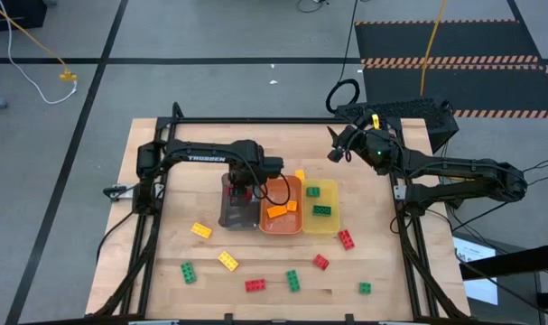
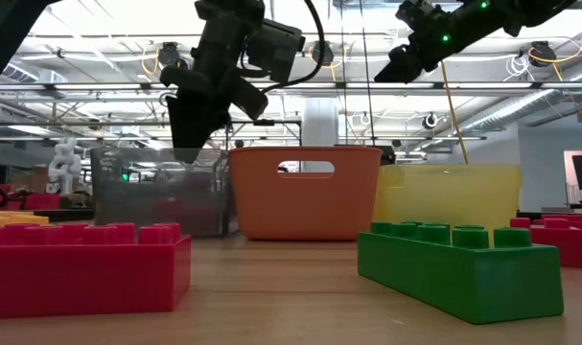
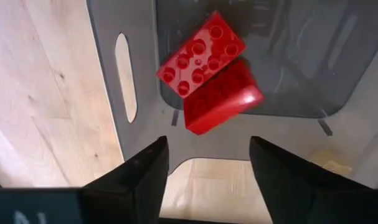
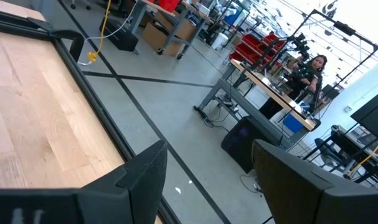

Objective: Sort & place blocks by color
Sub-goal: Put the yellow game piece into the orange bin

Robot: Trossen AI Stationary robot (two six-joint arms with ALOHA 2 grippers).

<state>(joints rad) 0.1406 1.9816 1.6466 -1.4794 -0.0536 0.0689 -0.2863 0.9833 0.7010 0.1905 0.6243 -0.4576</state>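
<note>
Up front, note the loose blocks (image 1: 255, 285) scattered over the near part of the bench (image 1: 391, 271): reds, greens and yellows, set apart from one another and clear of the trays. Treat those as later work.

Further in, find three trays side by side: grey tray (image 1: 227, 217), orange tray (image 1: 287, 226), yellow tray (image 1: 329, 224). See orange pieces (image 1: 275, 212) in the orange one and green pieces (image 1: 321, 210) in the yellow one.

Above the grey tray, find the left end effector (image 3: 208, 149), pointing down, fingers spread and pinching nothing. Directly below, spot two red blocks (image 3: 201, 53) on the tray's floor, one flat with studs up, the other tilted against it. Judge the drop of a red into grey as just about made.

To finish well, keep the fingers spread, rise straight up until well above the tray wall, and only then swing toward the next red on the bench. Avoid sideways drift while low, or risk nudging the light tray into its orange neighbour. Come down on the next red from above, square to its long sides.

Farthest back, near the bench's far right corner, leave the right end effector (image 1: 335, 152) waiting high, fingers spread, gripping nothing, aimed out at the room.
</note>
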